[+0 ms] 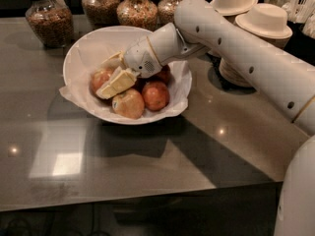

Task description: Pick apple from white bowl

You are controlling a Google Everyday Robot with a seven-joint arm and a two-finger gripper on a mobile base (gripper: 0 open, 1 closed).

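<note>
Camera view: tool (105,77) inside white bowl (78,58) on worktop (147,161), closed. Leftmost apple (97,80) lies between its fingers (118,82).

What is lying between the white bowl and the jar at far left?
Only bare table, in the camera view. The hand is inside the white bowl, over the apples.

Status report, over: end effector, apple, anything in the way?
End effector down inside white bowl, fingers closed on left apple. Apple not lifted yet. Neighbouring apples crowd close beside it.
</note>
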